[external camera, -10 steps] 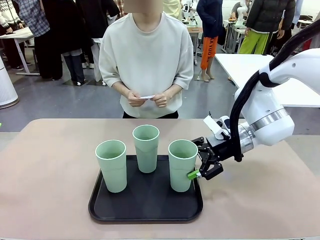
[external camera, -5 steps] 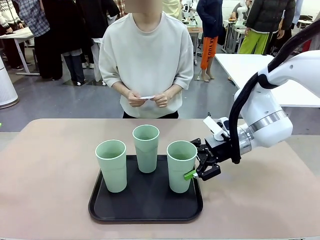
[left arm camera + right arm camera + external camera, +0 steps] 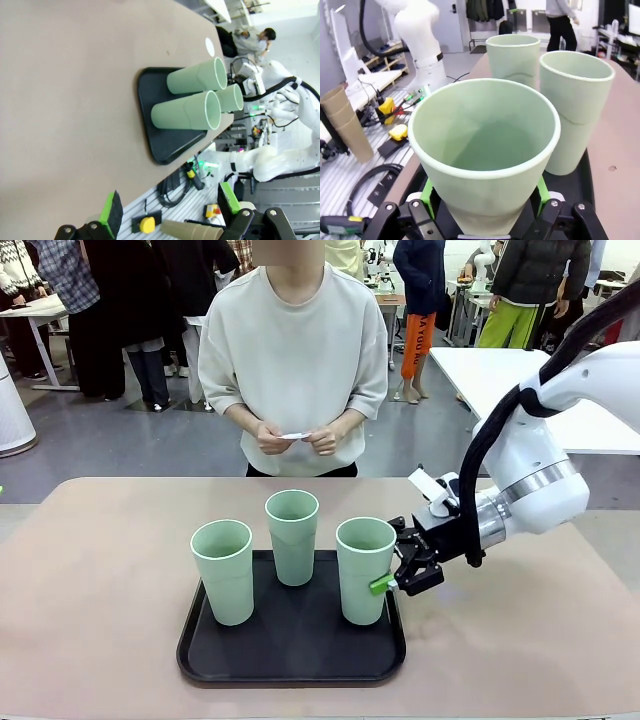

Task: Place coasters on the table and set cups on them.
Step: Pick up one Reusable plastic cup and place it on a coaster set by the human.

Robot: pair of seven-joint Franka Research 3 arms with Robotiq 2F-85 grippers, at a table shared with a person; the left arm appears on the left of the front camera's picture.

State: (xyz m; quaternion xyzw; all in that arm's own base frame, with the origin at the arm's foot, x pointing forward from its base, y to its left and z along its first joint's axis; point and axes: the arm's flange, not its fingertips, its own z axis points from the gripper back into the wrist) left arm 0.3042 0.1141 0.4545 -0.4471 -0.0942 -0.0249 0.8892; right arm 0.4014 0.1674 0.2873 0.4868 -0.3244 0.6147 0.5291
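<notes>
Three pale green cups stand on a black tray on the beige table: left cup, middle cup, right cup. My right gripper reaches in from the right and is shut on the right cup's lower half. The right wrist view has that cup upright between the green pads, with the two others behind. Off the table's left side, my left gripper hangs open and holds nothing. The person's hands hold a thin white piece, likely the coasters, seen edge-on.
The person stands at the far edge of the table, hands at waist height. Bare tabletop lies left and in front of the tray; to its right, toward the back, lies a white coaster. A white table stands behind at the right.
My right gripper moved in a little to the left and its jaws closed around the right cup. The cup shifted slightly on the tray. The left arm and the person stayed still.
</notes>
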